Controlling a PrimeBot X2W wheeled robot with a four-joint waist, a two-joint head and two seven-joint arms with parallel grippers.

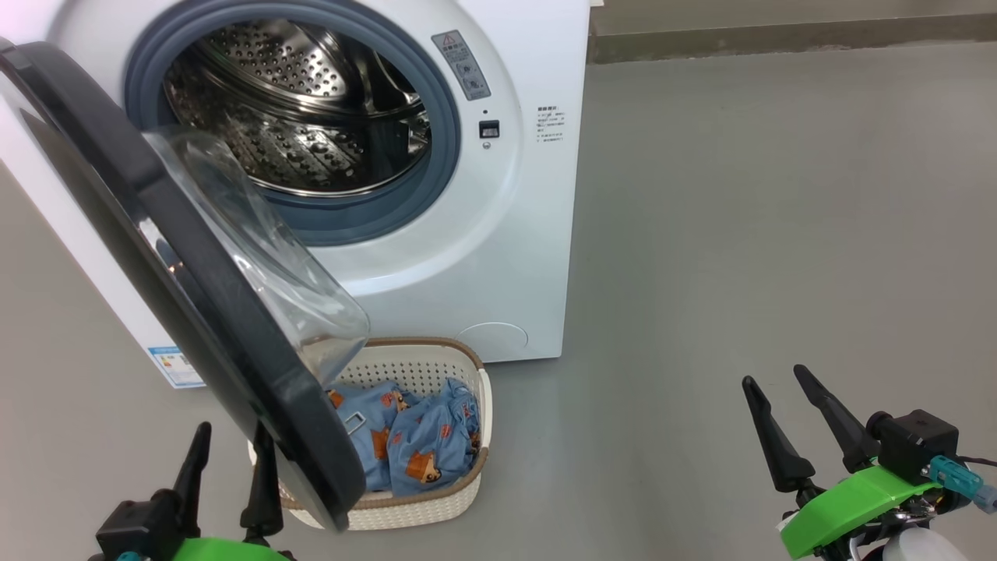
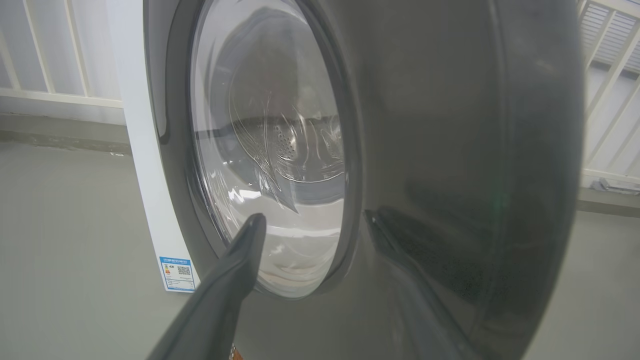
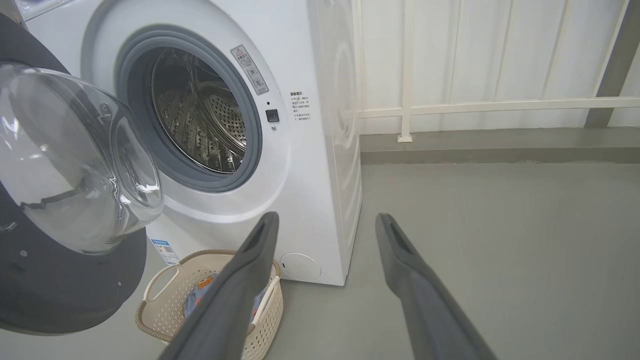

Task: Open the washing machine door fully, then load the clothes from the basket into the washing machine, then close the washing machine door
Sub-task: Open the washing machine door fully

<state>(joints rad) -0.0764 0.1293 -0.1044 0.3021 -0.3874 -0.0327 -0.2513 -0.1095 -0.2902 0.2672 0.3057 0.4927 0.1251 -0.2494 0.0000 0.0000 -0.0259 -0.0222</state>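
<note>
The white washing machine [image 1: 498, 257] stands at the upper left with its steel drum [image 1: 311, 117] exposed. The washing machine door [image 1: 195, 257] hangs partly open, and its black ring reaches down over the basket [image 1: 436, 506]. Light blue clothes [image 1: 420, 444] with orange prints lie inside the basket, on the floor in front of the machine. My left gripper [image 1: 234, 440] is open just behind the door's lower rim. The left wrist view has that gripper [image 2: 314, 216] facing the door's glossy outer face [image 2: 450, 150]; I cannot tell whether it touches. My right gripper [image 1: 773, 375] is open and empty, far right of the basket [image 3: 160, 310].
Grey floor spreads to the right of the machine. A low curb [image 3: 500, 145] and a white railing [image 3: 405, 107] run along the back wall. A blue label [image 2: 177, 272] sits low on the machine's front corner.
</note>
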